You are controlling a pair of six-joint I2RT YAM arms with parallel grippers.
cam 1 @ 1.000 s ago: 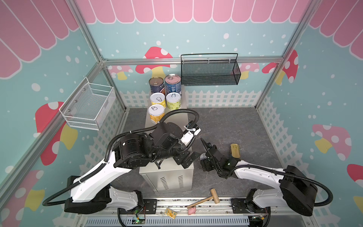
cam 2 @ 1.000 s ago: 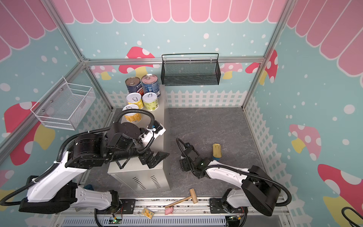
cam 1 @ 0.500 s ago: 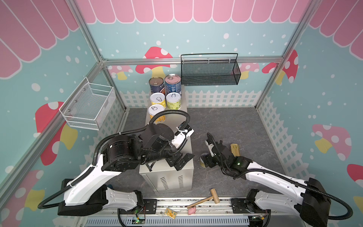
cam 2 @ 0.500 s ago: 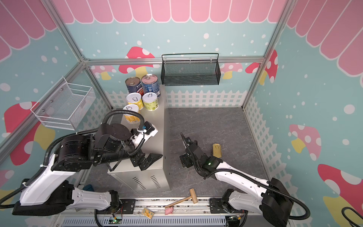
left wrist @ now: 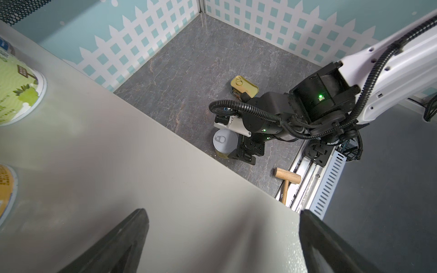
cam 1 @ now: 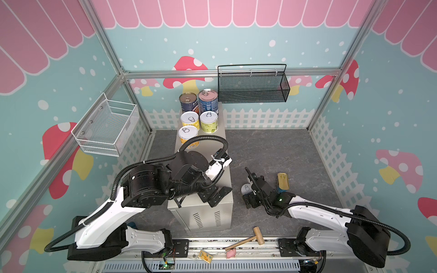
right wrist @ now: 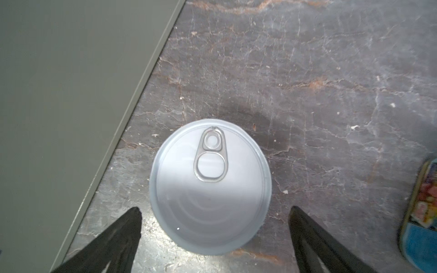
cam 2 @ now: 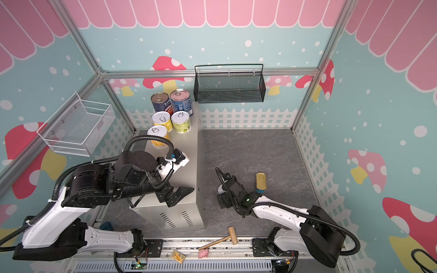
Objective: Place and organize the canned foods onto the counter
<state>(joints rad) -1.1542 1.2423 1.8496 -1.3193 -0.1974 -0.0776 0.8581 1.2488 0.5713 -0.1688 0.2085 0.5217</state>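
Top views: two tall blue cans (cam 1: 208,101), two yellow cans (cam 1: 208,121) and one green can stand on the table (cam 2: 191,146), far end; left jaws hang wide open over its near end, empty. One more short can (cam 1: 246,188) sits upright on the floor (cam 1: 272,151) beside the table, gold-topped tin (cam 1: 283,180) near it. Left wrist: both fingers (left wrist: 123,241) spread above bare table top, nothing between. Right wrist: right jaws wide open, straddling the short can's lid (right wrist: 210,186), gap both sides, no grip.
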